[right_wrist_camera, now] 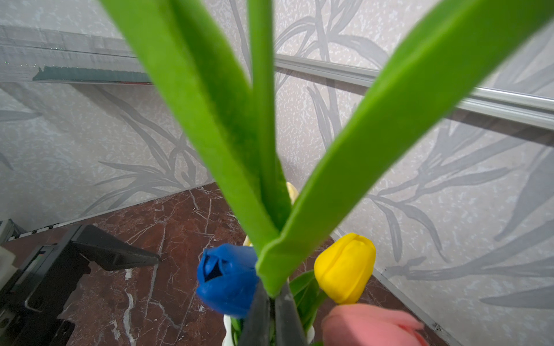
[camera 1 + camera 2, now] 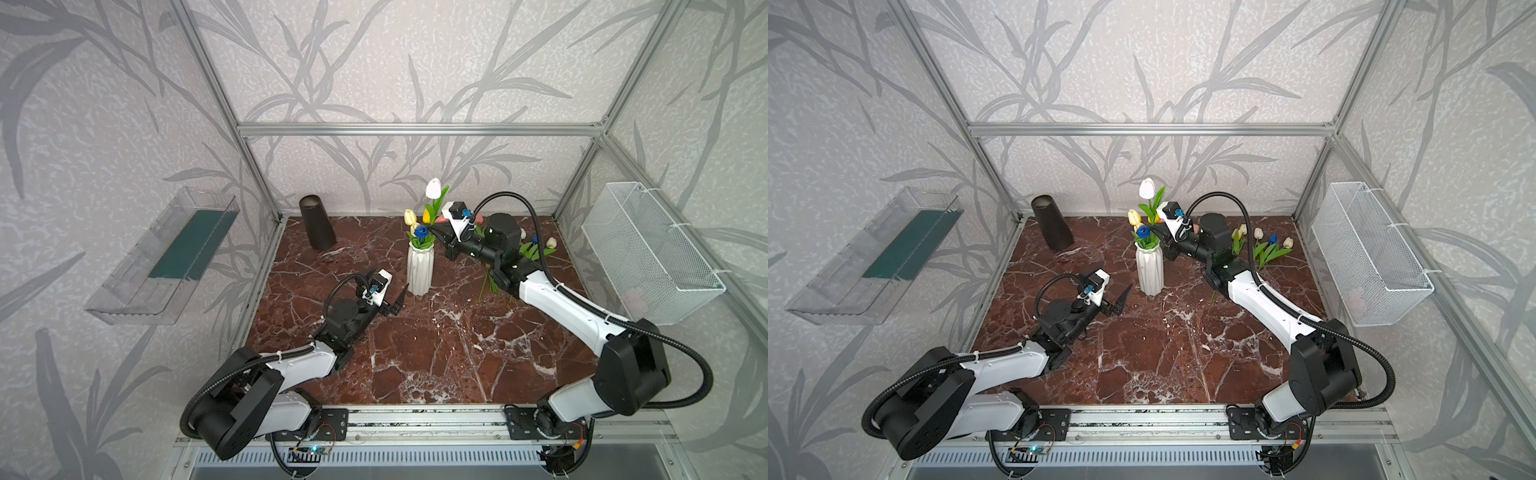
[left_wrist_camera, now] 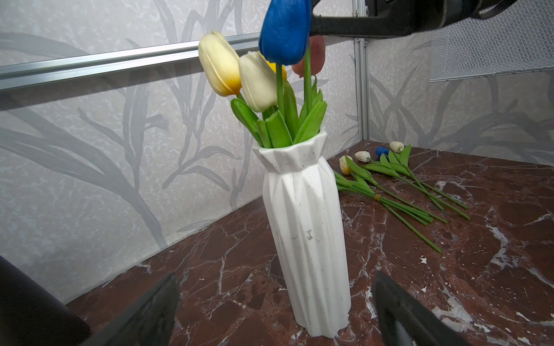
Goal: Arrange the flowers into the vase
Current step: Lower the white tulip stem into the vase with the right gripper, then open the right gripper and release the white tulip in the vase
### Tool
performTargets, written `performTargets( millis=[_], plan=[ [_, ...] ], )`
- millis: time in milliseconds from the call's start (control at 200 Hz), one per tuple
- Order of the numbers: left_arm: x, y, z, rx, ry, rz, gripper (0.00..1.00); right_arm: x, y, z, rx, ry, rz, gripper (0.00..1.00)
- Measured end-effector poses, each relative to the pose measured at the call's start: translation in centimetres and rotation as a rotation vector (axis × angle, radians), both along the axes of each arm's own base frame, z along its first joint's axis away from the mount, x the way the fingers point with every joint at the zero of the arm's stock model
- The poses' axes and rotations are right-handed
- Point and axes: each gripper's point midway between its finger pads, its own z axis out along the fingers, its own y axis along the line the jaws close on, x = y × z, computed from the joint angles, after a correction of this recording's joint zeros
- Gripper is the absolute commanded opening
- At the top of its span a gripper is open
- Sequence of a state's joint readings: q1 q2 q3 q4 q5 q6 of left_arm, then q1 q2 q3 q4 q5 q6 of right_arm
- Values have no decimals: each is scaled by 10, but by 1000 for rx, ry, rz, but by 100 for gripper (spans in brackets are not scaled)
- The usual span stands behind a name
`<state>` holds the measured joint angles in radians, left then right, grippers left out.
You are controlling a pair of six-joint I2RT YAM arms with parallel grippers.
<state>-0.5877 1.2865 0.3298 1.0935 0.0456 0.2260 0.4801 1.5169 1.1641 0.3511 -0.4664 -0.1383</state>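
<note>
A white ribbed vase (image 2: pixel 420 270) (image 2: pixel 1149 270) (image 3: pixel 305 239) stands mid-table with cream, yellow, blue and pink flowers (image 3: pixel 257 81) in it. Just above its mouth my right gripper (image 2: pixel 435 233) (image 2: pixel 1160 237) (image 1: pixel 271 299) is shut on the green stem (image 1: pixel 263 119) of a white tulip (image 2: pixel 433 188) (image 2: pixel 1146 188). That tulip stands upright over the bunch, and its stem runs down among the leaves at the mouth. More flowers (image 2: pixel 536 249) (image 2: pixel 1266 249) (image 3: pixel 389 185) lie on the table right of the vase. My left gripper (image 2: pixel 397 301) (image 2: pixel 1121 300) (image 3: pixel 275 302) is open and empty, low beside the vase's foot.
A dark tapered cup (image 2: pixel 317 224) (image 2: pixel 1052 224) stands at the back left. A white wire basket (image 2: pixel 648 253) (image 2: pixel 1370 253) hangs on the right wall. On the left wall hangs a clear plastic tray (image 2: pixel 166 253) (image 2: pixel 876 253). The right arm reaches over the lying flowers.
</note>
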Motion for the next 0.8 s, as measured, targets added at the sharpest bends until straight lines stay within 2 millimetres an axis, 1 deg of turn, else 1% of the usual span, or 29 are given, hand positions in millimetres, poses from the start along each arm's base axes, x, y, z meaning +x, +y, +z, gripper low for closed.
performTargets(
  millis=[215,380,435,555,695,720,760,800],
  plan=[
    [0,0,0,0,0,1,100,11,7,-12,10,-12,7,0],
    [0,0,0,0,1,1,99,12,10,-18,17,-17,25,0],
    [0,0,0,0,1,1,99,9,12,-27,9,7,39,0],
    [1,0,-1,-2,-1,1,99,3,14,-63,-35,103,64,0],
    [2,-1,-4,0,2,1,100,2,15,-64,-36,101,69,0],
    [2,-1,-5,0,3,0,99,1,15,-65,-37,101,70,3],
    [3,-2,-6,1,5,0,99,1,15,-65,-37,101,69,12],
    [3,-2,-6,1,5,0,99,2,15,-65,-37,101,69,14]
  ],
)
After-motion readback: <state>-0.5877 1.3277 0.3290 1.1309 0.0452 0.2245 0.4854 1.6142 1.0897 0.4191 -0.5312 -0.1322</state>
